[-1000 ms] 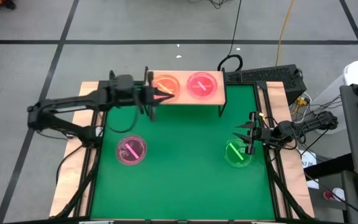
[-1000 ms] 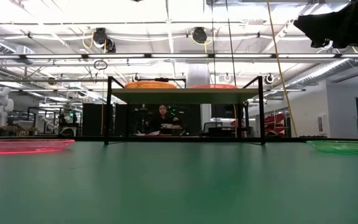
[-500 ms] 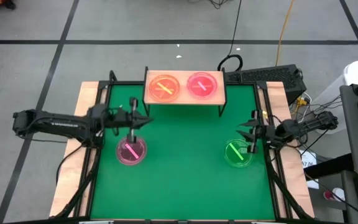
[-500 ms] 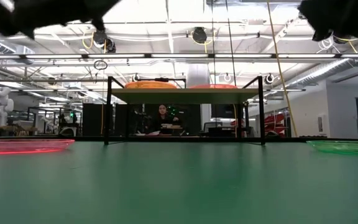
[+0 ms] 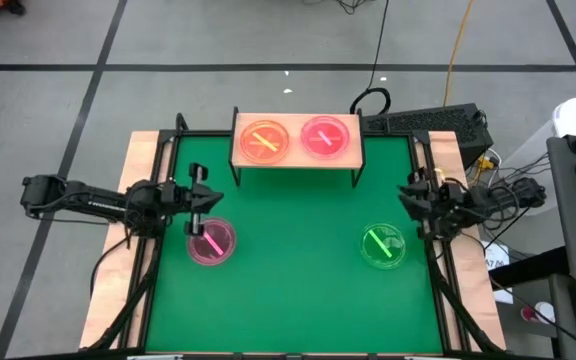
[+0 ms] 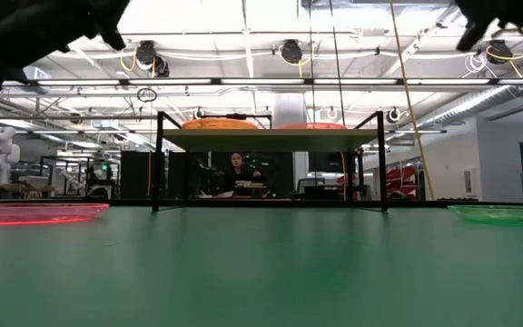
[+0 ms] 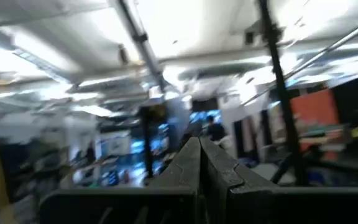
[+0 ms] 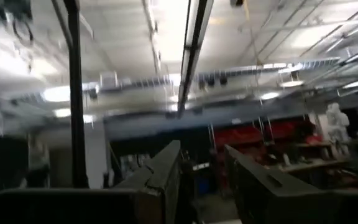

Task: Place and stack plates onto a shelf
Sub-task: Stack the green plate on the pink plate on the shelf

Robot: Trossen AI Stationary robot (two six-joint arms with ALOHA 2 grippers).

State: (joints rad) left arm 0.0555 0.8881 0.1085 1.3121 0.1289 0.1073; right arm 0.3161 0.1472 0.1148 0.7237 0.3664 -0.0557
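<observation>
**A:** Which step is in hand?

**B:** By my reading, it sits between placements. The small light-wood shelf on thin black legs (image 5: 297, 141) stands at the far edge of the green bench (image 5: 293, 215) and carries two dishes side by side: a round translucent amber plate with a bright yellow stripe (image 5: 265, 139) and a round translucent pink plate with a pale stripe (image 5: 325, 135). Two more lie on the bench: a pink translucent plate with a light stripe (image 5: 210, 241) near the left edge and a green translucent plate with a bright green stripe (image 5: 383, 246) near the right edge.

**A:** And the tools?

**B:** The left tool (image 5: 206, 196) hangs over the bench's left edge, just beyond the pink plate on the bench; its fingers are pressed together with nothing between them, as its wrist view shows. The right tool (image 5: 415, 192) is at the right edge, beyond the green plate; its fingers stand apart with only room background in the gap. Neither touches a plate.

**A:** What does the next move call for?

**B:** I'd judge one arm must come down over its nearest plate. The right tool must catch the shallow rim, then lift and set the dish squarely onto a shelf plate. The rims are thin and slippery-looking, so slipping is a risk.
</observation>
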